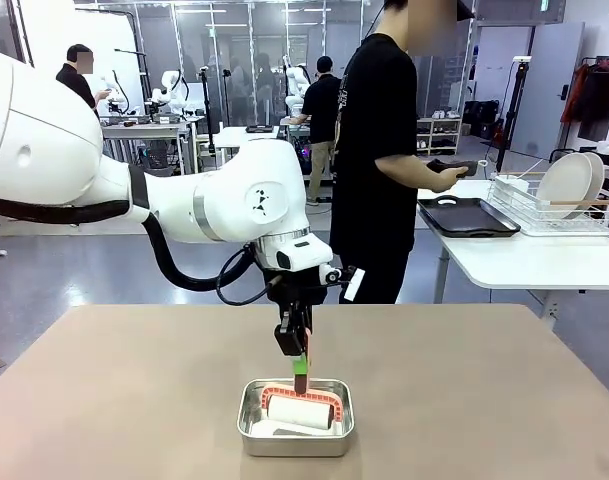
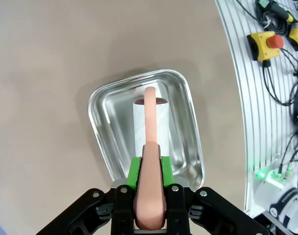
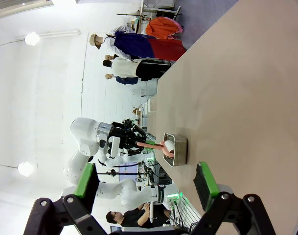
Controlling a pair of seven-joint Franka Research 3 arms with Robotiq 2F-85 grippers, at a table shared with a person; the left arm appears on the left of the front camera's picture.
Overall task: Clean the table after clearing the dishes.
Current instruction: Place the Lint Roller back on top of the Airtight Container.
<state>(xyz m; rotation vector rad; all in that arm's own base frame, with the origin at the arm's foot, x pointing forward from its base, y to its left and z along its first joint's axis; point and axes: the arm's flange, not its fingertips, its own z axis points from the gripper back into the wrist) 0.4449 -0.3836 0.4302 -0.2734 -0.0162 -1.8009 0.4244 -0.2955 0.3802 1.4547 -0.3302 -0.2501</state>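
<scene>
A steel pan (image 1: 295,432) sits on the table (image 1: 104,400) near its front edge, a roller (image 1: 300,412) inside.

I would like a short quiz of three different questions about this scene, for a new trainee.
1. True or false: the left end effector is shut on the handle of the lint roller.
2. Where does the roller's white roll lie?
A. on the bare table
B. inside the steel pan
C. in the dish rack
3. Fill in: the right end effector stands ____, holding nothing.

Key:
1. True; its green pads clamp the pink handle.
2. B; it sits in the steel pan on the table.
3. open
</scene>
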